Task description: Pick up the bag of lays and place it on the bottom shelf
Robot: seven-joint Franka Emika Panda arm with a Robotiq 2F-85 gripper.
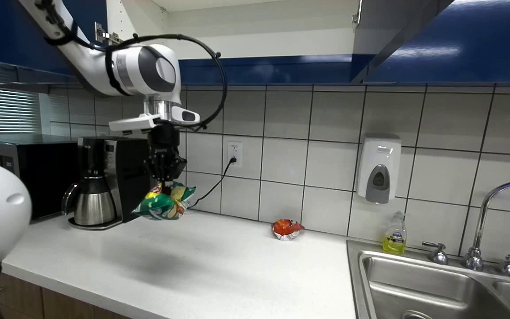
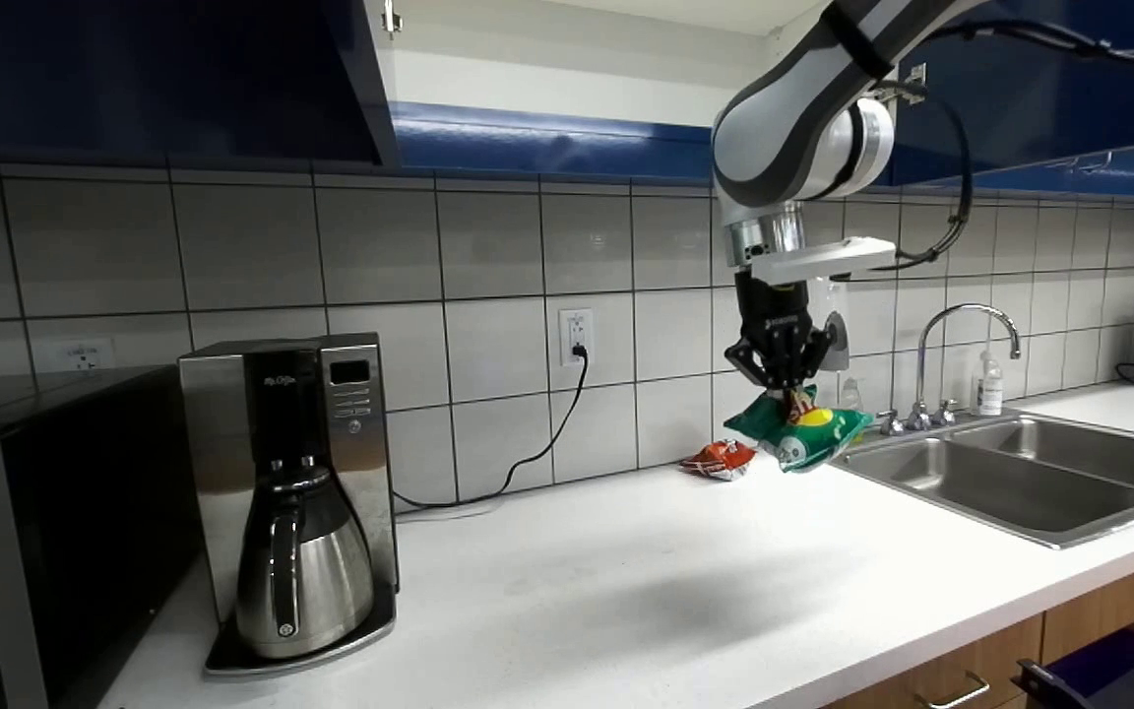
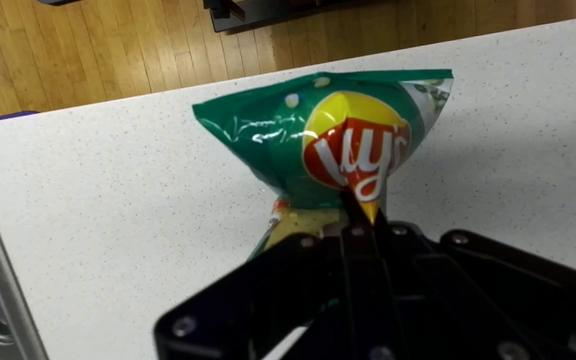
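The green Lay's bag (image 1: pixel 160 207) hangs in the air above the white counter, and it also shows in an exterior view (image 2: pixel 818 438) and the wrist view (image 3: pixel 278 135). My gripper (image 1: pixel 166 187) points down and is shut on the pinched middle of the bag, seen also in an exterior view (image 2: pixel 789 394). In the wrist view, the fingertips (image 3: pixel 363 210) squeeze the bag at the bottom of its logo. The open upper cabinet (image 1: pixel 264 35) has a white inside and a blue lower edge (image 2: pixel 547 138). The bag is below this edge. The top of the cabinet's bottom shelf is hidden from these angles.
A red bag (image 1: pixel 287 229) lies on the counter (image 1: pixel 237 270) by the tiled wall. A coffee maker (image 2: pixel 291 492) and a microwave (image 2: pixel 65 532) stand at one end. A sink (image 1: pixel 419 283) is at the other. Open blue cabinet doors (image 1: pixel 458 40) flank the cabinet opening.
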